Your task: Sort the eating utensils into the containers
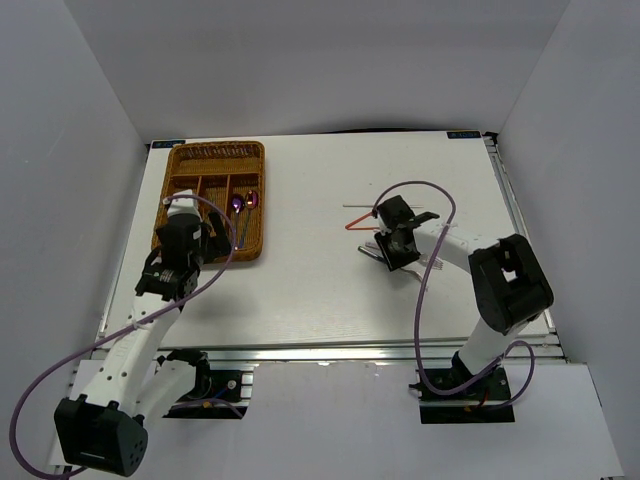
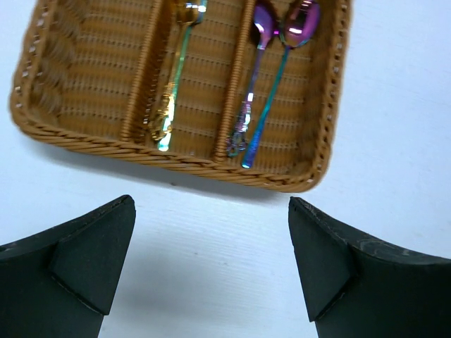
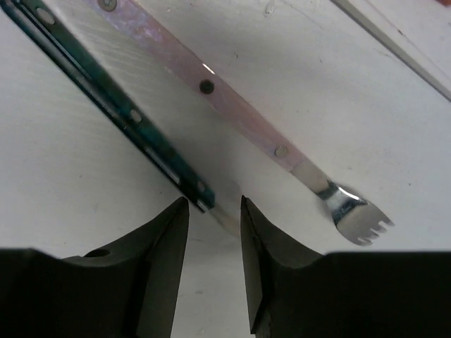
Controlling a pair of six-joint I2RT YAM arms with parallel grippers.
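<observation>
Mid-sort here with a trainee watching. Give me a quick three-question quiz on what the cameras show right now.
1. True or false: the left claw holds a spoon.
2. How many purple spoons lie in the wicker tray? A) one B) two C) four
3. By the right claw, which shows its tines: the pink-handled fork or the green-handled utensil?
Key: 1 false, it is open and empty. 2 B. 3 the pink-handled fork.
</observation>
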